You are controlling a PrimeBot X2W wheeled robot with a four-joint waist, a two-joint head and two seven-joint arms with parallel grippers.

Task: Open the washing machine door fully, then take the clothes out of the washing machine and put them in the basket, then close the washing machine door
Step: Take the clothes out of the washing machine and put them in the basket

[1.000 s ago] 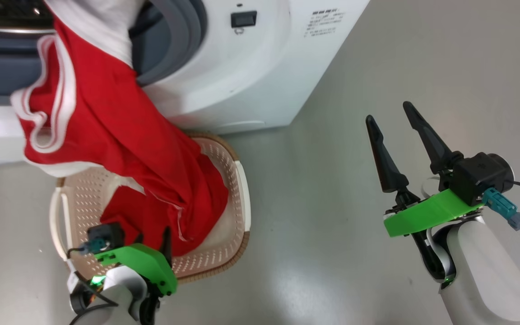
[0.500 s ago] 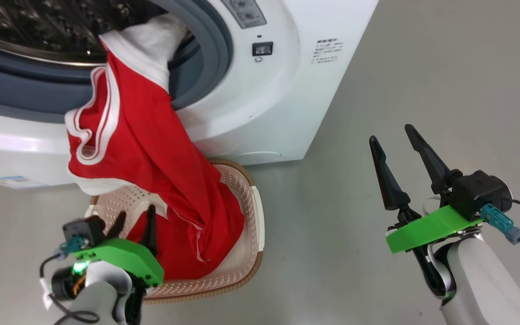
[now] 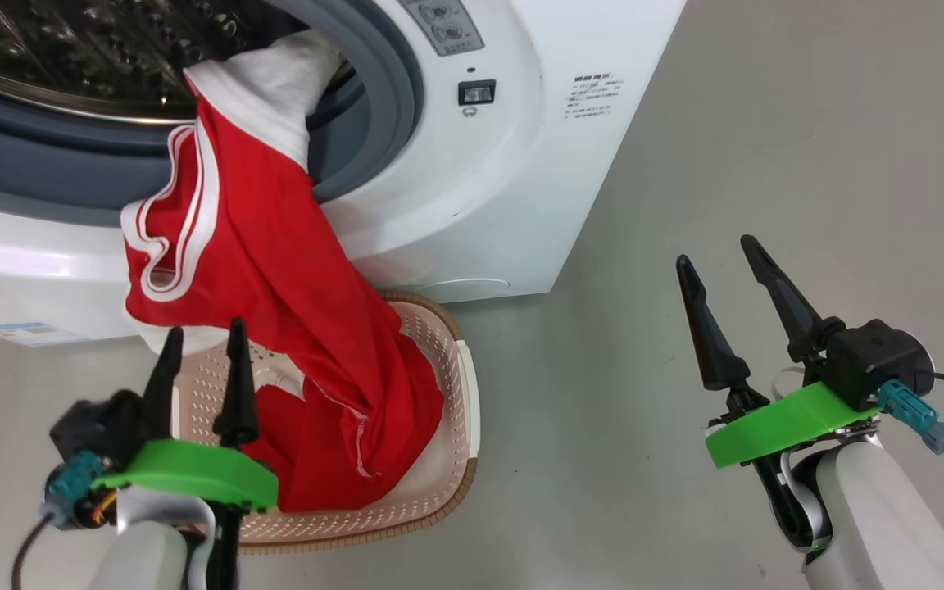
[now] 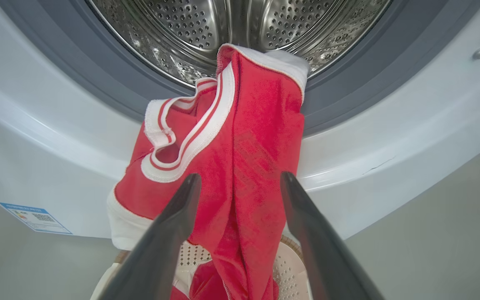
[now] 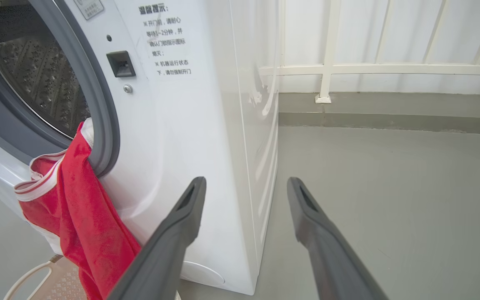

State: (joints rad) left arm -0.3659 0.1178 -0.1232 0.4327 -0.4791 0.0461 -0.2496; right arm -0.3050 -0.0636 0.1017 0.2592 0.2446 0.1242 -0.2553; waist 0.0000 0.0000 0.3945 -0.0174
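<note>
Red clothes (image 3: 275, 270) with white stripe trim hang out of the open washer (image 3: 480, 205). Their white-edged top is draped over the grey ring (image 3: 402, 90) at the mouth of the steel drum (image 4: 240, 25). Their lower end is heaped in the basket (image 3: 465, 393), which stands on the grey floor (image 3: 726, 123) at the foot of the machine's front.

The left tool (image 3: 203, 329) hovers at the basket's near left corner, fingers spread wide and holding nothing. Seen from its wrist, the cloth hangs in line with the gap between them. The right tool (image 3: 715, 251), equally wide and empty, hangs over bare floor well to the right of the washer.

On the front panel, beside a small black latch socket (image 5: 120, 63), a printed notice (image 5: 167, 41) is headed "温馨提示:" and ends "请勿强制开门". A blue-edged sticker (image 4: 36, 217) low on the left of the front carries a square code, but its print is too small to read. A grey plate (image 3: 443, 24) above the socket shows two round symbols that cannot be made out. A white railing (image 5: 327, 50) runs along the wall behind the machine.
</note>
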